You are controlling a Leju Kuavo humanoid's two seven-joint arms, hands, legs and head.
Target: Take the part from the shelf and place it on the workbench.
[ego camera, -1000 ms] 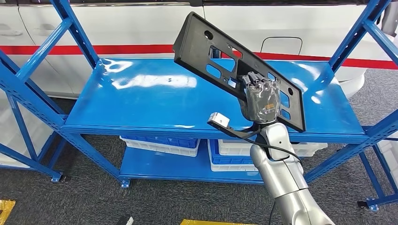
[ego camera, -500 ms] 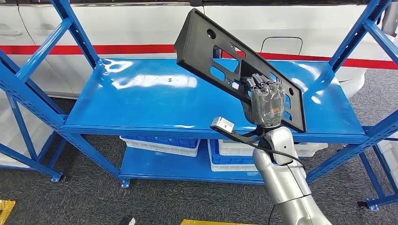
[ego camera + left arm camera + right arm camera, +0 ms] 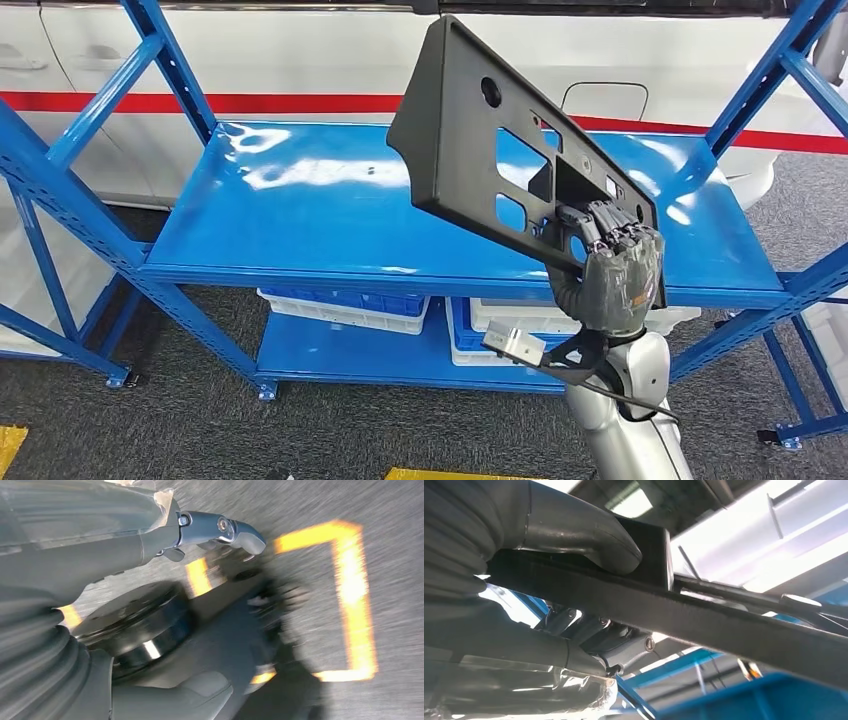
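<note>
My right hand [image 3: 612, 278] is clamped on the lower edge of the long, flat black plastic panel with cut-out slots and round holes [image 3: 500, 150], fingers [image 3: 600, 225] hooked through one of the openings and, in the right wrist view, my thick grey thumb [image 3: 589, 535] pressing on its other face. The panel is lifted off the glossy blue metal shelf [image 3: 330, 205] and hangs tilted above that shelf's right half, its far end highest.

I judge it light for its size and fairly stiff, though a thin moulding this long may flex and swing about my grip, since I hold it a little to one side of the middle. The matt, slightly grainy surface should not slip much; the ribs and slot edges give good purchase, and a hold nearer the centre would steady it better. It looks tough enough, but thin tabs could snap if knocked against the shelf's blue steel uprights [image 3: 60, 190].

Below the shelf's top deck sit white and blue plastic crates [image 3: 345, 305]. Behind the shelf stands a white car body with a red stripe [image 3: 250, 104]. Under the shelf is grey carpet-like floor.

My left hand [image 3: 150, 535] hangs toward floor marked with yellow tape; its fingers are apart.
</note>
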